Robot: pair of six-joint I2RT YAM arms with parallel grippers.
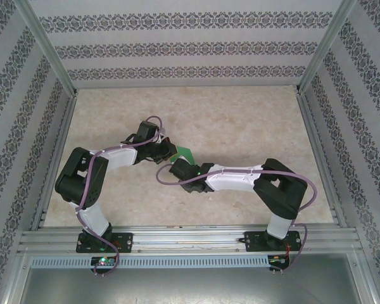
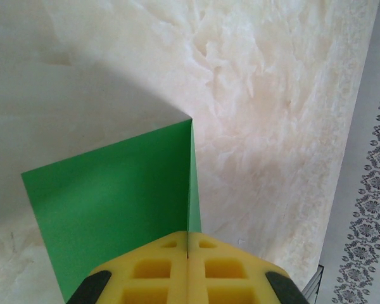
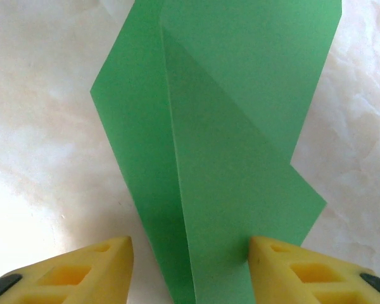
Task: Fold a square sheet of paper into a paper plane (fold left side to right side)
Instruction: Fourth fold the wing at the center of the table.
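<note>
The bright green sheet of paper (image 1: 184, 154) lies mid-table between the two grippers, folded into layers. In the left wrist view one flap of the paper (image 2: 114, 202) stands upright along a crease, and my left gripper (image 2: 189, 239) is shut on its edge. In the right wrist view the paper (image 3: 228, 126) shows a long lengthwise crease and an angled overlapping layer. My right gripper (image 3: 190, 256) is open and straddles the paper's near end. Its right fingertip (image 3: 272, 253) touches the paper and its left fingertip (image 3: 107, 256) stands clear over the table.
The pale marble-patterned table top (image 1: 240, 126) stretches behind and to both sides of the paper. Patterned walls (image 1: 190, 47) and metal frame posts enclose it. The two arms meet close together at the centre, left gripper (image 1: 163, 149) and right gripper (image 1: 177, 166) nearly touching.
</note>
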